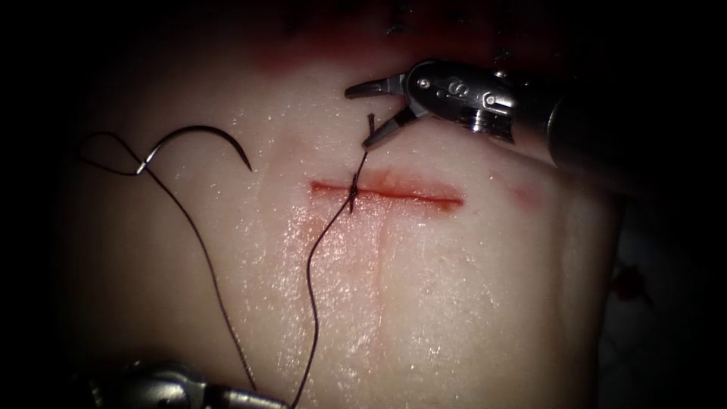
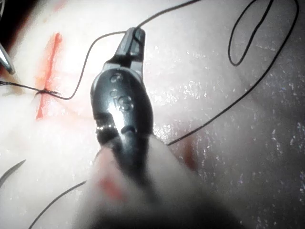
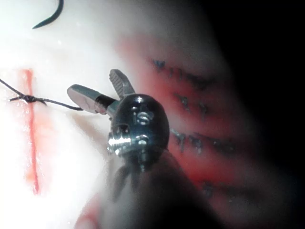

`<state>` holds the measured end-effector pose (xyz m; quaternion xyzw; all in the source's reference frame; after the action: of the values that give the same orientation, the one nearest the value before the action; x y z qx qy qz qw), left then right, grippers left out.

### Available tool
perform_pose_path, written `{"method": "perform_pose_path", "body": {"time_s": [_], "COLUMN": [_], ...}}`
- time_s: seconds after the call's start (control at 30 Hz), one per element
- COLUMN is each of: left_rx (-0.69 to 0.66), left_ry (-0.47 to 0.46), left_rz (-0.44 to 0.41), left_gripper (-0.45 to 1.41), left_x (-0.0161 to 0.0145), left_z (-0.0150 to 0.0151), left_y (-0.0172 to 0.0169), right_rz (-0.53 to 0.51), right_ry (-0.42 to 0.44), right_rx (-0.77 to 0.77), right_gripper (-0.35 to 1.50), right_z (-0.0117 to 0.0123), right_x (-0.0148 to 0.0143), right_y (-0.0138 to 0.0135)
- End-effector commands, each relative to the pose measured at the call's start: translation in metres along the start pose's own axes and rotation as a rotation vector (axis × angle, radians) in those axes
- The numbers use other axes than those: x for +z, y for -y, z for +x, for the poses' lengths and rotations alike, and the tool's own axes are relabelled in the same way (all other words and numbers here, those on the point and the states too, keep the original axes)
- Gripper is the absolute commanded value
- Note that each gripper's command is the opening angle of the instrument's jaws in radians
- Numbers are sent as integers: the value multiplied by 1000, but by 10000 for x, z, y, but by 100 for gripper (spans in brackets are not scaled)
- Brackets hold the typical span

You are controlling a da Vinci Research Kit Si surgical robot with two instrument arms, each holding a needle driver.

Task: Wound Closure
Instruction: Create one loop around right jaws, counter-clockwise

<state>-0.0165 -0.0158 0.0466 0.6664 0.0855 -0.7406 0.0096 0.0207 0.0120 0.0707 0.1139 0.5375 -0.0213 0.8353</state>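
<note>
Across the endoscope view, the tissue (image 1: 424, 303) carries a short red cut (image 1: 390, 192) with a knot (image 1: 354, 189) of thread (image 1: 314, 303) sitting on its left part. The right tool (image 1: 371, 113) hangs just above the cut with its jaws spread wide, holding nothing; its lower jaw tip lies right beside the short thread end (image 1: 369, 130) that rises from the knot, which looks like a stance for dealing with that tail. The needle (image 1: 204, 140) lies free on the surface well to the left of the cut, not in the tissue and held by neither tool, thread trailing from its end. The left tool (image 1: 182, 388) sits at the lower edge, where the long strand runs down to it. Seen from the left wrist, the left tool (image 2: 135, 34) has its jaws closed on the thread (image 2: 88, 62), likely keeping the strand taut from the knot (image 2: 46, 91). From the right wrist, the right tool (image 3: 97, 88) stands parted and empty, the thread end (image 3: 62, 102) reaching its lower jaw from the knot (image 3: 28, 98), with the needle tip (image 3: 50, 18) lying beyond.
</note>
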Motion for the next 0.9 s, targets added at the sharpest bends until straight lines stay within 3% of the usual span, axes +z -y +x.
{"method": "perform_pose_path", "body": {"time_s": [0.03, 0.2, 0.23, 0.27, 0.33, 0.37, 0.6, 0.9], "left_rx": [11, 73, 84, 96, 114, 116, 130, 166], "left_ry": [-3, 10, 15, 19, 22, 21, 34, 9], "left_rz": [1, -21, -27, -34, -38, -38, -67, -87], "left_gripper": [-35, -35, -35, -35, -35, -35, -35, -35], "left_x": [5, 1, 1, 0, -2, -3, -7, -15], "left_z": [0, 24, 26, 29, 32, 33, 39, 42], "left_y": [12, 55, 60, 65, 76, 80, 106, 150], "right_rz": [-18, -87, -88, -87, -96, -107, -121, -118], "right_ry": [0, -39, -52, -71, -81, -84, -163, -273], "right_rx": [-5, 23, 25, 25, 26, 27, 19, -18], "right_gripper": [133, 108, 91, 49, -15, -31, -35, -35], "right_z": [0, 7, 8, 9, 11, 13, 27, 25], "right_x": [3, 1, 1, 3, 7, 11, 40, 68], "right_y": [4, 16, 17, 19, 22, 24, 41, 56]}}
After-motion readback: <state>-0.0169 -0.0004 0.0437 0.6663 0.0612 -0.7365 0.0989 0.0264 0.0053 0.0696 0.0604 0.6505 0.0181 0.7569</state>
